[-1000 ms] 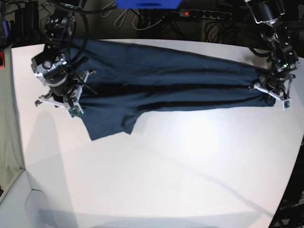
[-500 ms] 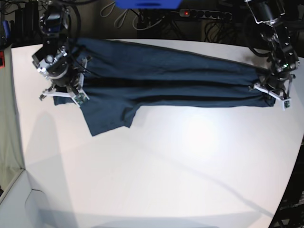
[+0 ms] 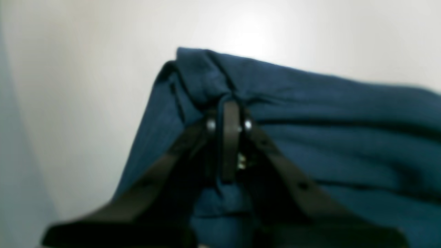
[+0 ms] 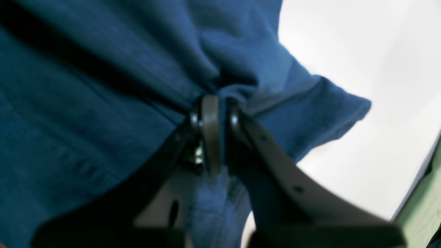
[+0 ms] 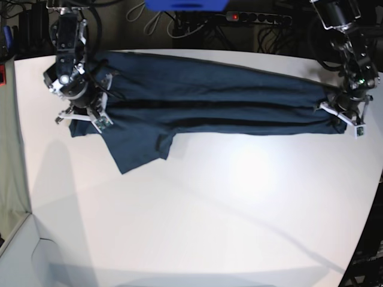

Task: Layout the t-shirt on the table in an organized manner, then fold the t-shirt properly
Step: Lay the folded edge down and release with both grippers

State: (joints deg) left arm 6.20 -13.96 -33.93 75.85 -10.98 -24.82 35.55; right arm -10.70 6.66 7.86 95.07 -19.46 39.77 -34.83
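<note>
The dark navy t-shirt [image 5: 209, 98] lies stretched lengthwise across the far part of the white table [image 5: 197, 221], with two long dark creases along it and one sleeve [image 5: 140, 149] hanging toward the front. My left gripper [image 5: 341, 116], at the base view's right, is shut on the shirt's right end; its wrist view shows the jaws [image 3: 229, 103] pinching bunched cloth [image 3: 310, 113]. My right gripper [image 5: 84, 116], at the base view's left, is shut on the shirt's left end; its wrist view shows the jaws [image 4: 215, 100] clamped on gathered fabric [image 4: 103, 103]. The neck label is not visible.
Cables and a power strip [image 5: 257, 18] lie behind the table's far edge. A blue object [image 5: 185, 5] sits at the top middle. The table's curved edge runs down the right side [image 5: 368, 209]. A grey wall or panel stands at the far left [image 5: 9, 149].
My right gripper has moved back toward the far left, pulling the shirt's left end with it. The shirt is stretched tauter and its creases are thinner. My left gripper has stayed in place.
</note>
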